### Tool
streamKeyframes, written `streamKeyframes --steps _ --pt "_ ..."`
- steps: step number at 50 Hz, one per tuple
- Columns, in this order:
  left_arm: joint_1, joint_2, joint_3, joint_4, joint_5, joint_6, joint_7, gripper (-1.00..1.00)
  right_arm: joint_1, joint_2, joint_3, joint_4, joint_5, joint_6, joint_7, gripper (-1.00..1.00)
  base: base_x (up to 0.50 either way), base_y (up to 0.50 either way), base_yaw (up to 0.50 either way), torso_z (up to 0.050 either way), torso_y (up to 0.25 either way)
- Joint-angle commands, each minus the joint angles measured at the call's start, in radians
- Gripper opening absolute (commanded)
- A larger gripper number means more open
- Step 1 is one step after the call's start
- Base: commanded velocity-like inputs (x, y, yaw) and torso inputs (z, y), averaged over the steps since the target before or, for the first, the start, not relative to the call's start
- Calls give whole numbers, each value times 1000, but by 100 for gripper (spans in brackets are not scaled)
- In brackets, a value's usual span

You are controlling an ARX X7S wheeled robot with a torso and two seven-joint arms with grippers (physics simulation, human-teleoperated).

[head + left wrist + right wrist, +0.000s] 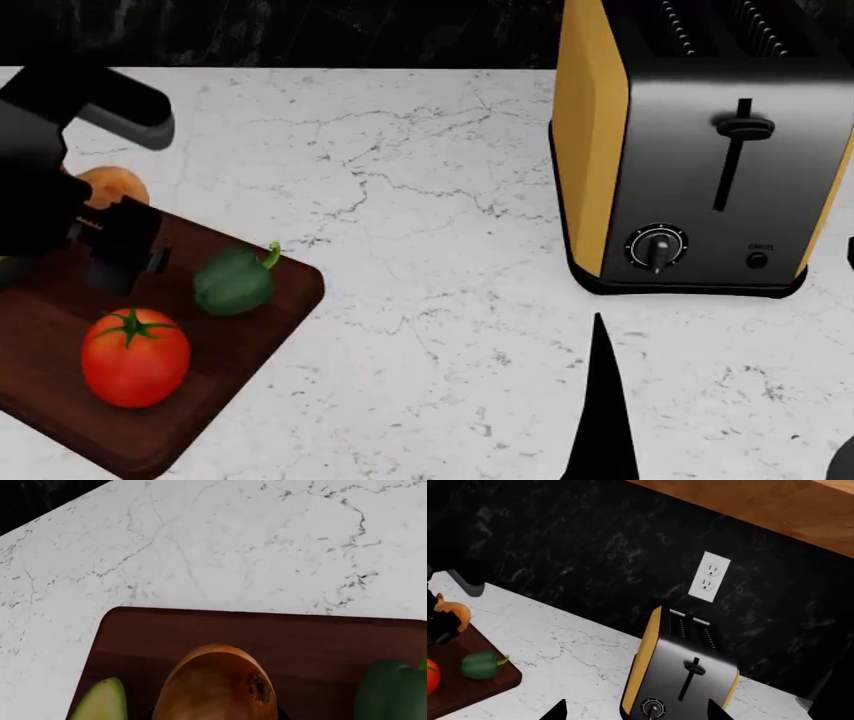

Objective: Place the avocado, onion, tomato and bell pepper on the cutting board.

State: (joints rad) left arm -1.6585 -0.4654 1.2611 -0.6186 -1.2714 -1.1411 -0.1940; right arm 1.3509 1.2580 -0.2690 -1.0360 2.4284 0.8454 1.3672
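Observation:
The onion (220, 685) fills the near part of the left wrist view, over the cutting board (300, 640), with my left gripper (215, 716) shut on it; only dark finger edges show at its sides. The avocado (100, 702) lies on the board to one side of it and the bell pepper (390, 692) to the other. In the head view the tomato (134, 357) and the bell pepper (236, 280) rest on the board (254, 340), while the onion (114, 185) peeks out behind my left arm, which hides the avocado. My right gripper (635, 712) hangs open and empty over the counter.
A yellow and black toaster (694, 150) stands on the white marble counter (427, 230) at the right, ahead of the right gripper. Behind it are a black backsplash with a wall outlet (710, 577) and a wooden cabinet above.

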Motion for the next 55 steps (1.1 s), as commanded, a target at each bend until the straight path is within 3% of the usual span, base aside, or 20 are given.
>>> streamKeyframes --steps 1,3,4,13,26,38,41,46,51,55 --pt "0 10 -29 1 -12 -17 19 -100 -2 -33 36 8 -8 12 -4 100 0 0 0 0 0" --pt "-5 7 -34 8 -20 -25 10 -100 0 -37 34 8 -5 14 0 100 0 0 1 0 0" --pt "-7 6 -34 13 -22 -28 8 100 -3 -37 38 8 -6 15 -1 100 0 0 0 0 0" --pt "-25 -19 -52 81 -43 -42 -24 100 -22 -36 65 4 6 20 5 100 0 0 0 0 0" --pt "-67 -139 -218 435 -295 -117 -293 100 -18 -50 72 9 22 31 25 100 0 0 0 0 0" --pt "-79 -256 -344 631 -501 -68 -499 100 93 -85 -5 35 71 44 79 100 0 0 0 0 0" --pt "-78 -293 -364 718 -474 -37 -560 100 111 -92 -19 38 77 44 88 100 0 0 0 0 0" --pt "-84 -365 -428 853 -623 8 -656 100 145 -85 -34 39 98 39 105 100 0 0 0 0 0" --pt "-36 -453 -501 1010 -718 113 -736 100 264 -115 -108 40 148 31 171 100 0 0 0 0 0" --pt "24 -559 -582 1177 -806 232 -791 100 563 -141 -398 10 154 -86 201 100 0 0 0 0 0"
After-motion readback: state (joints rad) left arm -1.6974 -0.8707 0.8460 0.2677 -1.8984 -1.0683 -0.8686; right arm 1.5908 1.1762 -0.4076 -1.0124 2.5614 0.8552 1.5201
